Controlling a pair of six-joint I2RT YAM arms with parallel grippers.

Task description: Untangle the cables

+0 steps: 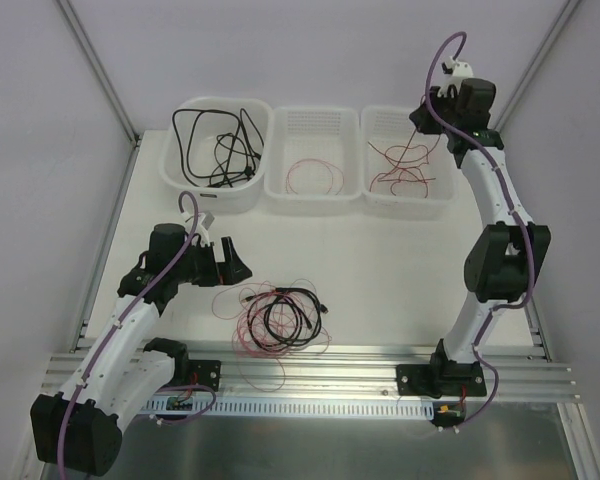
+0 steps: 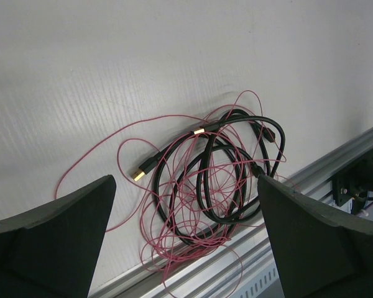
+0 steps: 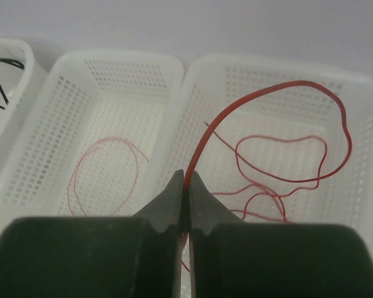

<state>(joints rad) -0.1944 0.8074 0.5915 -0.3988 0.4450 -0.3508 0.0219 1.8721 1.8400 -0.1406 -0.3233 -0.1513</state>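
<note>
A tangle of black plugged cable and fine pinkish-red wire [image 1: 278,318] lies flat on the white counter [image 1: 380,260], just ahead of the left jaws, which gape wide and are nearer. The right jaws, well apart, pinch a red wire [image 3: 194,158] over the right-hand white perforated basket [image 3: 267,62].

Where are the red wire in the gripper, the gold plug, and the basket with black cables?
Red wire [image 3: 298,82]: right wrist view, top of its loop.
Gold plug [image 2: 138,175]: left wrist view, its shiny tip.
Basket [image 1: 220,198]: top view, its near wall.
</note>
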